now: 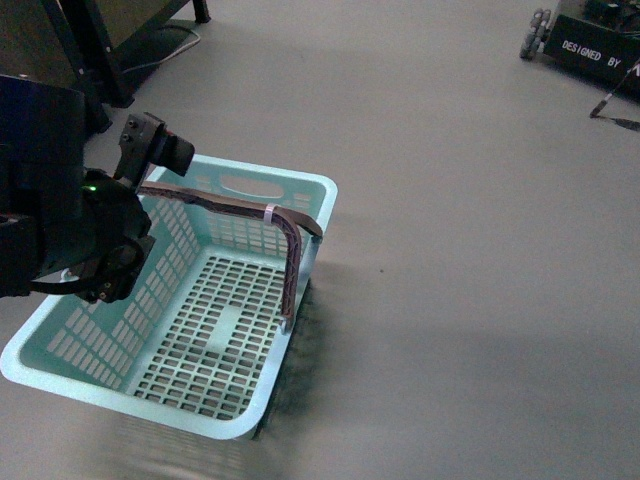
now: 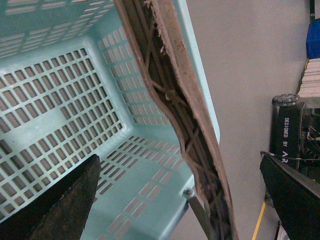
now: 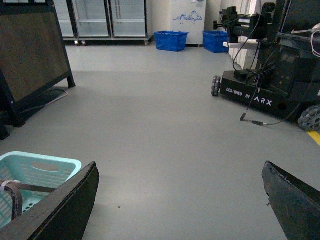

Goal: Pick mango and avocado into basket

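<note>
Jaws on both arms stand wide apart, clamped on nothing, the right pair framing only grey floor [image 3: 165, 125] in its wrist view. Lower left of the front view sits the teal basket [image 1: 295, 181], its lattice bottom bare, with the left arm [image 1: 70, 230] over its left wall and the brown handles [image 1: 292, 250], bound by a white tie [image 1: 270, 212], passing between that arm's open jaws. Neither mango nor avocado shows in any view, so I judge both picks are left to do.

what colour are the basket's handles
Brown. The handles of the pale teal basket show best in the left wrist view, up close.
</note>
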`<state>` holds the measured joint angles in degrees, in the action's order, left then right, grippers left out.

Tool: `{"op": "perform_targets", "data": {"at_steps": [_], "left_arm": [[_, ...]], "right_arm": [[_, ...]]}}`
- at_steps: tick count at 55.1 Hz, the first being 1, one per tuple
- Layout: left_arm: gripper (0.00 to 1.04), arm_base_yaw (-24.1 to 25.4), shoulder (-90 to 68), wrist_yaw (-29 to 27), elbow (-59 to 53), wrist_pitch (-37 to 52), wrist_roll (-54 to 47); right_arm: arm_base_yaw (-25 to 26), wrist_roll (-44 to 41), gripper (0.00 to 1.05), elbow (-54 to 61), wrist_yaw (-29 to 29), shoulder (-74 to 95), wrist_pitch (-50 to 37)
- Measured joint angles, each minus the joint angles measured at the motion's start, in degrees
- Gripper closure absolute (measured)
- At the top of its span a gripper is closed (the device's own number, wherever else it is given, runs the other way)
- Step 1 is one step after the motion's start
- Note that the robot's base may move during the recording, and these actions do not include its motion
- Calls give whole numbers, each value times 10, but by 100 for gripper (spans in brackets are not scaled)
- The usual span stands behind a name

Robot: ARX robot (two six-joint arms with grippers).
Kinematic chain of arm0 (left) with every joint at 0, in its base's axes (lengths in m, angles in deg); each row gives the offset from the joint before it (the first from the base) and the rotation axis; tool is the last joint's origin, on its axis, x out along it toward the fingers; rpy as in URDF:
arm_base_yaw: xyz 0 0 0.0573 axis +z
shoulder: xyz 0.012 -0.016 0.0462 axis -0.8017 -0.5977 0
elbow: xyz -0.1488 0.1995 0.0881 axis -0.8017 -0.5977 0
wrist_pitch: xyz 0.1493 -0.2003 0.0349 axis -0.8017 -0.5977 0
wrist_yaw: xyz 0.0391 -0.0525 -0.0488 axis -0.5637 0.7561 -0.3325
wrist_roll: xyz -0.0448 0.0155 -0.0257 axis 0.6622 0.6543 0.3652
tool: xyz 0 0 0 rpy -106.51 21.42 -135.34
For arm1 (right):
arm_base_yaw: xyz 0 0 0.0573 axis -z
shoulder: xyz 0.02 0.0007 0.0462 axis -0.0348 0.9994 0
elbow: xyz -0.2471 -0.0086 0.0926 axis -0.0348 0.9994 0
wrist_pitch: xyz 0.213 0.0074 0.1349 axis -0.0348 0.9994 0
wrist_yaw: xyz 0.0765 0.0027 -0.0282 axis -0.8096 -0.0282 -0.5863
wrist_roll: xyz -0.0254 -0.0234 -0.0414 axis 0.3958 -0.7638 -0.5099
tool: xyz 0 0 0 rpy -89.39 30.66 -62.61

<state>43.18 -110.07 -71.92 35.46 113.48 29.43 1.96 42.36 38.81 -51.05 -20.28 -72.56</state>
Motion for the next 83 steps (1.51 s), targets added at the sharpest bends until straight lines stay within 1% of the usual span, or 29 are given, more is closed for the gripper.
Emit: {"op": "perform_targets", "data": {"at_steps": [6, 8, 11, 13, 18, 22, 25, 30, 32, 36, 44, 53, 66, 75, 83], "left_arm": [[9, 0, -22, 0, 32, -4, 8], [16, 0, -26, -2, 41, -4, 14], [23, 0, -28, -7, 47, 0, 21], [30, 0, -28, -13, 49, 10, 28], [43, 2, -28, -19, 51, 33, 45], [55, 5, -28, -24, 51, 46, 66], [66, 8, -28, -29, 50, 47, 78], [78, 12, -21, -36, 50, 48, 96], [85, 15, -14, -39, 50, 47, 104], [91, 19, 3, -43, 49, 41, 117], [92, 27, 66, -59, 41, 1, 122], [92, 26, 178, -80, 19, -80, 159], [92, -11, 366, -125, -6, -246, 197], [92, -42, 476, -153, -2, -358, 220], [92, -75, 564, -194, 16, -460, 251]], "right_arm": [[0, 0, 8, 0, 0, 0, 0], [0, 0, 8, 0, 0, 0, 0], [0, 0, 8, 0, 0, 0, 0], [0, 0, 8, 0, 0, 0, 0], [0, 0, 8, 0, 0, 0, 0], [0, 0, 8, 0, 0, 0, 0], [0, 0, 8, 0, 0, 0, 0], [0, 0, 8, 0, 0, 0, 0], [0, 0, 8, 0, 0, 0, 0], [0, 0, 8, 0, 0, 0, 0], [0, 0, 8, 0, 0, 0, 0], [0, 0, 8, 0, 0, 0, 0], [0, 0, 8, 0, 0, 0, 0], [0, 0, 8, 0, 0, 0, 0], [0, 0, 8, 0, 0, 0, 0]]}}
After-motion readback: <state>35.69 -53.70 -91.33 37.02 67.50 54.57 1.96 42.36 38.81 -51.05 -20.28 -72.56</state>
